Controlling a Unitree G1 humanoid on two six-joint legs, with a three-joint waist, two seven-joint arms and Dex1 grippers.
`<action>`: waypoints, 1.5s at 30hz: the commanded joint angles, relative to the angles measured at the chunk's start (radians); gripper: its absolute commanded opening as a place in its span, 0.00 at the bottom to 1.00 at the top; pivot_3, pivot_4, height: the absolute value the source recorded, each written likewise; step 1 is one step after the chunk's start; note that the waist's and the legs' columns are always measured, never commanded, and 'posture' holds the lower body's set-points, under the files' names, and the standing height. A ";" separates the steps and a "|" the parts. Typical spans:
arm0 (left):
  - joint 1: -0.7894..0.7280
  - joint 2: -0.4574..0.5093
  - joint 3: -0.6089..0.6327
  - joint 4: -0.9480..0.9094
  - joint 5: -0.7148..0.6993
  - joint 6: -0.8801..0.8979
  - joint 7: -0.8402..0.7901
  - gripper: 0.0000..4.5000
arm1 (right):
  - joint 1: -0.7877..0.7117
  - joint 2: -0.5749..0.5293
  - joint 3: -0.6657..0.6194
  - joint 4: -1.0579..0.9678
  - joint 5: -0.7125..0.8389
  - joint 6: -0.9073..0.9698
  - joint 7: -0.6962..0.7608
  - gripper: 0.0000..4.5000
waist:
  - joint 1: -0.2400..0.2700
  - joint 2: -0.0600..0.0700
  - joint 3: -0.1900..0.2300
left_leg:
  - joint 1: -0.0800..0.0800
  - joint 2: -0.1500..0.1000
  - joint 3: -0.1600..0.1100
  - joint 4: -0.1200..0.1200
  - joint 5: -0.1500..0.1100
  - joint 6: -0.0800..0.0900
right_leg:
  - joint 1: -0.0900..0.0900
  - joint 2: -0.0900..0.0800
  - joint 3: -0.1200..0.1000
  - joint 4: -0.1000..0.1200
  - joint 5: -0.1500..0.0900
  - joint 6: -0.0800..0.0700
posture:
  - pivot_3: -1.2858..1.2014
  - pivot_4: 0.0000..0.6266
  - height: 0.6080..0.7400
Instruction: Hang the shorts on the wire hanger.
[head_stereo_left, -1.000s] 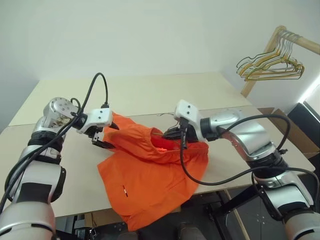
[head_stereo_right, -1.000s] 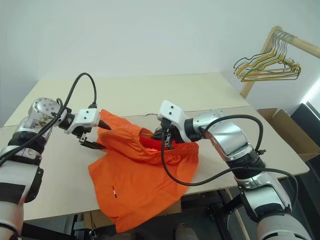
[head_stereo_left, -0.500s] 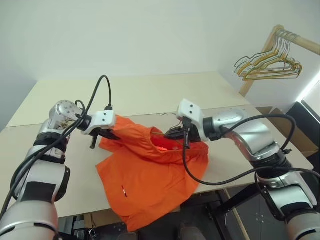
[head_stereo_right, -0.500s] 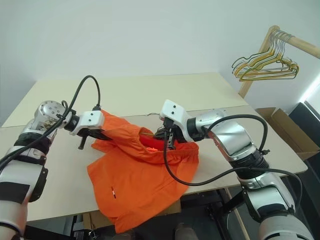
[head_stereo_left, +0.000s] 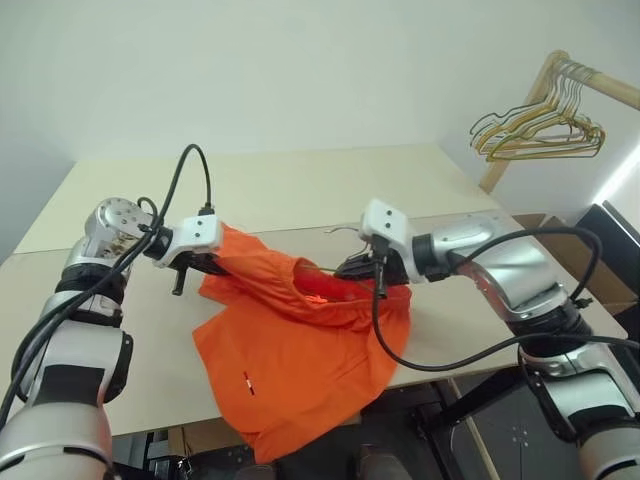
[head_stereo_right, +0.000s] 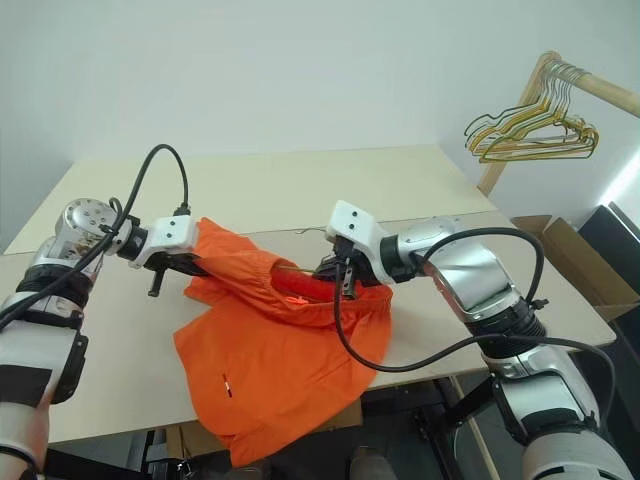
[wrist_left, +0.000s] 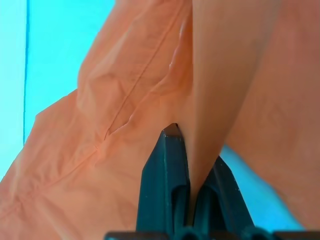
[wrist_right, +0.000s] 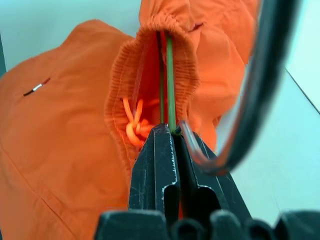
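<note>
Hangers of gold and green wire (head_stereo_left: 545, 125) hang in a bunch from a slanted wooden rail (head_stereo_left: 590, 82) at the far right, well apart from the work. An open cardboard box (head_stereo_right: 575, 258) sits on the floor beyond the right edge of the pale beige wooden table (head_stereo_left: 300, 190).

On the near half of that table lie the bright orange soft fabric shorts (head_stereo_left: 290, 350), their lower part spilling over the near edge, a tiny white mark (head_stereo_left: 246, 378) showing on the front. The gathered elastic waistband (wrist_right: 150, 60) is lifted and stretched between the two grippers.

The left gripper (head_stereo_left: 207, 264) reaches in from the left, pointing right and downward, its black fingers (wrist_left: 165, 175) pinched tight on a fold of the shorts at the left end of the waistband. A black cable loops up over that wrist.

The right gripper (head_stereo_left: 362, 268) comes in from the right, pointing left and slightly down, clamped on the thin grey-olive wire hanger (wrist_right: 170, 75), which runs from between the fingers into the waistband opening; most of it is hidden under the fabric. An orange drawstring knot (wrist_right: 134, 122) lies inside the opening
</note>
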 joint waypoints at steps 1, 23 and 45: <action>-0.013 0.027 0.048 -0.021 -0.030 0.040 0.006 0.01 | 0.008 -0.029 -0.029 -0.023 -0.022 -0.035 0.005 0.00 | 0.000 0.000 0.000 | 0.000 0.000 0.000 0.000 0.000 0.000 | 0.000 0.000 0.000 0.000 0.000 0.000 | 0.50 0.00 1.00; 0.153 0.093 0.074 -0.208 -0.058 0.064 -0.020 0.01 | -0.037 -0.031 -0.031 0.001 -0.067 -0.010 -0.002 0.00 | 0.003 0.000 0.000 | 0.001 0.000 0.000 0.000 0.000 0.000 | 0.000 0.000 0.000 0.000 0.000 0.000 | 0.50 0.00 1.00; 0.072 0.134 0.045 -0.457 -0.410 0.261 -0.110 0.77 | -0.306 -0.121 0.051 0.046 -0.103 0.103 0.161 0.00 | -0.002 0.001 0.001 | -0.001 0.001 0.000 0.000 0.000 0.000 | -0.003 0.000 0.001 0.001 0.000 0.000 | 0.50 0.00 1.00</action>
